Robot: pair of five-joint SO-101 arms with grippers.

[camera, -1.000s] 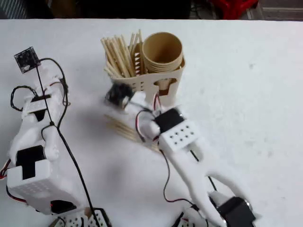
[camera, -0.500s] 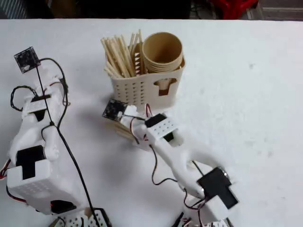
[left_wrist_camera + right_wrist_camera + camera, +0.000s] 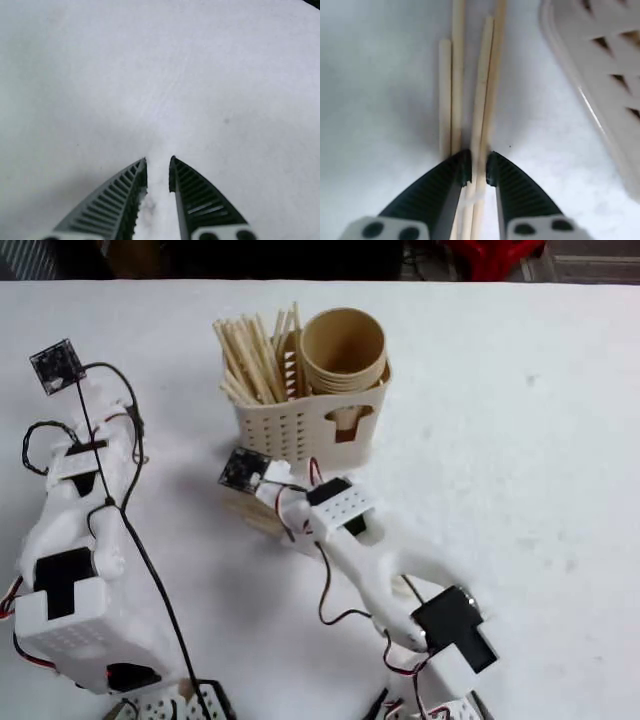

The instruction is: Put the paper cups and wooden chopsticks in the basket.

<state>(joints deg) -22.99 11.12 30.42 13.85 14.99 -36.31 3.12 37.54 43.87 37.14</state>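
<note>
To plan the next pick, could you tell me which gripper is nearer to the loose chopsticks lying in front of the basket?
Right. The right gripper is down on the loose chopsticks, closed around two; the left gripper is over bare table, off to their side.

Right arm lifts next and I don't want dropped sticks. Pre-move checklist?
1. Sticks between the right gripper fingers: ok, two of the loose chopsticks run through the narrow gap.
2. Whole bundle captured: not ok, the other sticks look to lie outside the fingers.
3. Grip firm: cannot tell.
4. Basket upright, apart from the gripper: ok.
5. Room left in the basket beside the paper cups: cannot tell.
6. Left gripper out of the way over the bare table: ok.
</note>
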